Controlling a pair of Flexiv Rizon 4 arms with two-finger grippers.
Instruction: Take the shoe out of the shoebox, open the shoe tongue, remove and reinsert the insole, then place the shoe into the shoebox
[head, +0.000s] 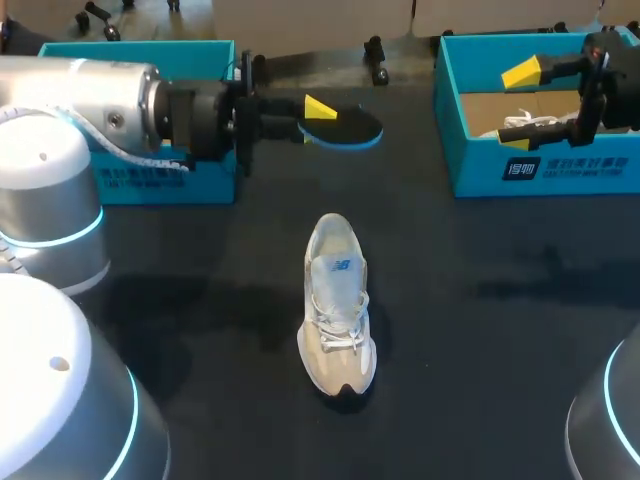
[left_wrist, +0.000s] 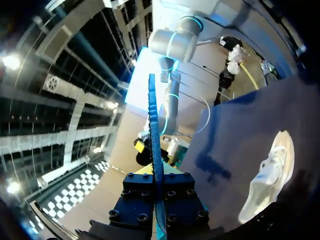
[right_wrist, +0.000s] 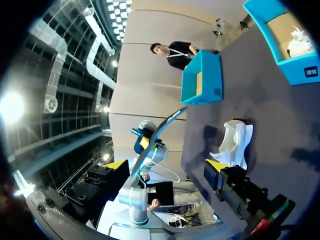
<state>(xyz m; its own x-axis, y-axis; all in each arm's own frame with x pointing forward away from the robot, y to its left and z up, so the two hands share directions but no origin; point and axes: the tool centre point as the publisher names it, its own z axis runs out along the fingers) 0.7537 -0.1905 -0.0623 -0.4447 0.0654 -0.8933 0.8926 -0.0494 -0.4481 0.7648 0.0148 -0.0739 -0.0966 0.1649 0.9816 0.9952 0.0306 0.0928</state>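
A white and beige shoe (head: 337, 305) (left_wrist: 272, 175) lies on the dark table, toe end towards me; it also shows beside my left gripper and ahead of my right one (right_wrist: 235, 142). My left gripper (head: 305, 108) hovers above the table's far middle, shut on a black insole with a blue edge (head: 345, 127). In its own view the insole (left_wrist: 154, 125) stands edge-on between the fingers of that gripper (left_wrist: 157, 172). My right gripper (head: 518, 108) is open over the right teal shoebox (head: 560, 175); in the right wrist view that gripper (right_wrist: 167, 165) holds nothing.
A second teal shoebox (head: 150, 180) stands at the back left, behind my left arm. The right shoebox holds another white shoe (head: 530, 125). Bare table lies around the shoe and towards the front edge.
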